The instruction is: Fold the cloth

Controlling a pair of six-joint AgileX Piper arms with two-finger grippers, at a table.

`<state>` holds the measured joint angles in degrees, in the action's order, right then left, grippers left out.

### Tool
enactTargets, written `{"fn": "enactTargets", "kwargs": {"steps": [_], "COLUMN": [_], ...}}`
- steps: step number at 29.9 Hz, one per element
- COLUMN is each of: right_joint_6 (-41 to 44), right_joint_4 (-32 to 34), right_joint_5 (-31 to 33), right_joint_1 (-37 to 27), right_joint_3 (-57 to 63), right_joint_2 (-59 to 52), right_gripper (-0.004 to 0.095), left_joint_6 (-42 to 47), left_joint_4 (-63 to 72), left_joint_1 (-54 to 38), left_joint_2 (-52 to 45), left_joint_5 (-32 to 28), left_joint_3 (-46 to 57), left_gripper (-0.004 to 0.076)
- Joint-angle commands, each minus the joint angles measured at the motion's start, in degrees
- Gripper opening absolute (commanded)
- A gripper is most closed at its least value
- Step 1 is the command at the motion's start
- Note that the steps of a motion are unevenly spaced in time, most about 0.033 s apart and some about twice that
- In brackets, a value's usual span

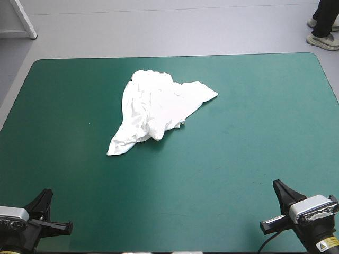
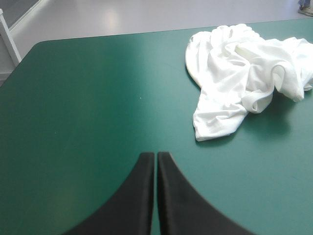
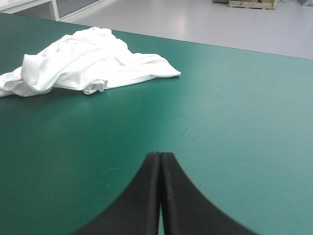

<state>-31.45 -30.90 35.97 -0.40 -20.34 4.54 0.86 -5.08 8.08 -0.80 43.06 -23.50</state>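
The white T-shirt lies in a crumpled heap on the teal-green table, a little beyond its middle, with one corner trailing toward the near left. My left gripper rests at the near left corner, shut and empty; in the left wrist view the T-shirt lies well ahead of the left gripper and off to its right. My right gripper sits at the near right corner, also shut with nothing held. From the right wrist view, the T-shirt is far ahead of the right gripper, to its left.
Bare teal-green cover stretches between both grippers and the heap. The table's far edge runs just beyond the T-shirt, with grey floor past it.
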Motion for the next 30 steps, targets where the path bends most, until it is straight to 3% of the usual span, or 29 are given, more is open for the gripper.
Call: {"fn": "enactTargets", "kwargs": {"steps": [1, 25, 27, 30], "right_joint_6": [-0.1, -0.1, -0.1, -0.1], "right_joint_4": [-1.1, -1.1, -1.1, -1.1], "right_joint_5": [-4.2, -4.2, -4.5, -4.7], "right_joint_1": [-0.1, -0.1, -0.1, -0.1], "right_joint_3": [-1.3, -1.3, -1.3, -1.3], "right_joint_2": [0.7, 0.7, 0.7, 0.7], "right_gripper": [-0.0017, -0.0017, -0.0017, -0.0017], "left_joint_6": [0.3, 2.2, 3.6, 4.6], "left_joint_4": [-0.3, 0.2, 0.8, 2.5], "left_joint_1": [0.2, 0.2, 0.2, 0.2], "left_joint_2": [-0.4, 0.1, 0.8, 2.7], "left_joint_5": [-4.5, -4.5, -4.5, -5.1], "left_joint_3": [-1.0, -1.0, -1.0, -1.0], "left_gripper": [0.0019, 0.0024, 0.0048, 0.0148]}}
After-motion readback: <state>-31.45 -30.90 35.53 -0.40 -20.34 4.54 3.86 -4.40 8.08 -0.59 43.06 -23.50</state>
